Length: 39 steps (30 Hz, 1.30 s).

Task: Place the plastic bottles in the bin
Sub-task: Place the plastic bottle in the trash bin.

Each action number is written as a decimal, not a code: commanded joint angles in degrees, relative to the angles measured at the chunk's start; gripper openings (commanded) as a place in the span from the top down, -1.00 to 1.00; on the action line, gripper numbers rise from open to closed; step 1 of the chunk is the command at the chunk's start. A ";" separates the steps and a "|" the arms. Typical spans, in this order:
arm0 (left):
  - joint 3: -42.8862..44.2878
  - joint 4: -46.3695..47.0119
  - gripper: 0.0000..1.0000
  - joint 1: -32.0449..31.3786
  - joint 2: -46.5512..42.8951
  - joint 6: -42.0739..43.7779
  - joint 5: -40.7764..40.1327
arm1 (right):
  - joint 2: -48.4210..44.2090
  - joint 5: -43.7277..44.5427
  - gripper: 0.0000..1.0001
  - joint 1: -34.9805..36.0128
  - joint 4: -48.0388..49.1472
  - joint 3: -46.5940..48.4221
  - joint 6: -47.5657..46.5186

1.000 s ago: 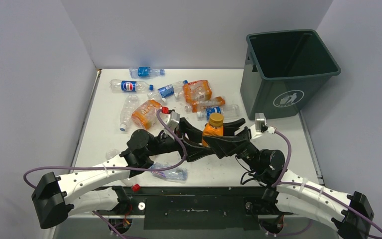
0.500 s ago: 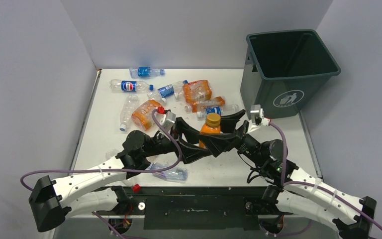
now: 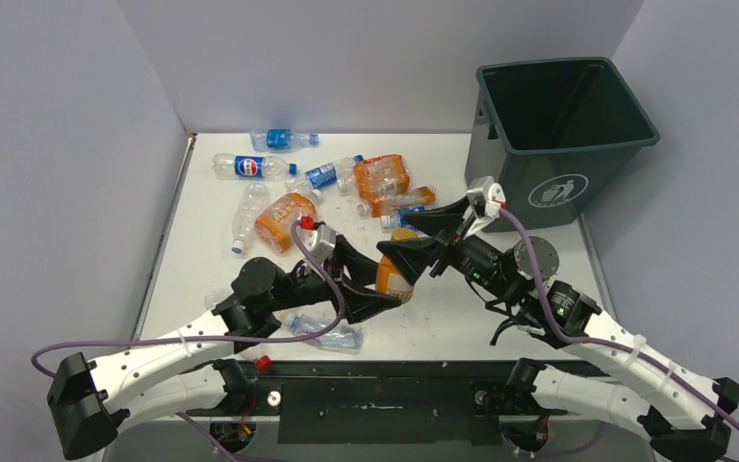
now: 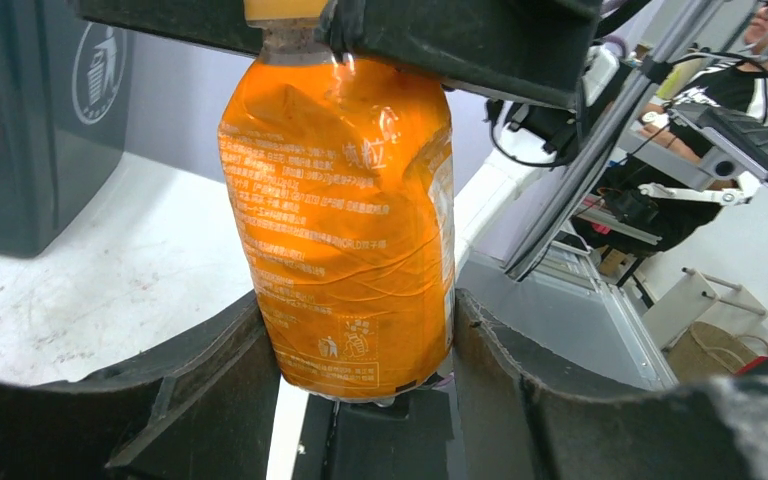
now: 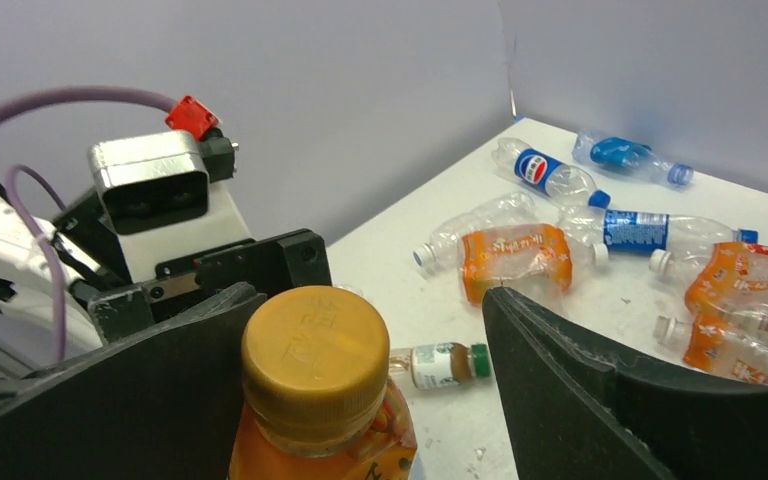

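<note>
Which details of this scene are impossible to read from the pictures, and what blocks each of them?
Floor of the bin: top view, its near wall and deep shadow hide it.
Cap of the orange bottle: left wrist view, the top edge cuts most of it off.
Body of that bottle: right wrist view, the bottom edge cuts it off.
Label of the small green-capped bottle: right wrist view, too small to read.
</note>
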 commanded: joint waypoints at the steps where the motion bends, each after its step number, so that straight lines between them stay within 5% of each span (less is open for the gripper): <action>1: 0.48 -0.06 1.00 0.15 -1.45 1.63 -0.60 | 2.19 1.00 -0.48 0.12 -4.98 3.12 -1.26; 6: 0.34 -1.11 0.98 0.11 -2.39 2.32 -2.39 | 1.70 0.46 0.26 0.17 -4.38 2.75 -0.56; 7: 0.36 -1.59 0.63 0.17 -2.76 2.73 -3.68 | 1.45 0.29 0.38 0.13 -4.40 2.85 -0.75; 10: 1.03 -6.25 -0.88 0.23 -5.29 5.95 -10.19 | 1.09 2.15 0.86 0.09 -6.20 4.68 -2.21; 11: 1.92 -9.02 -0.95 0.23 -6.62 9.01 -12.88 | 1.13 3.56 0.89 0.12 -7.51 6.14 -3.09; 16: 10.10 -25.82 -0.92 0.31 -11.34 23.30 -35.64 | 1.23 20.27 0.89 0.12 -11.74 13.66 -10.19; 21: 11.98 -30.84 -0.92 1.06 -11.53 35.41 -61.51 | 1.40 45.15 0.89 0.07 2.23 15.44 -19.46; 25: 7.27 -28.70 -0.92 2.91 -13.64 37.22 -67.05 | 6.73 59.58 0.89 -0.33 23.75 17.06 -37.77; 28: 1.78 -24.26 -0.92 3.31 -17.24 37.59 -65.24 | 14.90 60.17 0.89 -5.85 36.52 21.70 -48.19; 34: -1.47 -23.13 -0.93 3.70 -20.32 36.79 -61.66 | 28.79 47.83 0.89 -37.05 15.17 38.47 -16.18; 39: -1.54 -24.64 -0.92 3.60 -18.66 36.72 -60.70 | 38.75 42.32 0.89 -48.77 16.02 41.37 -2.83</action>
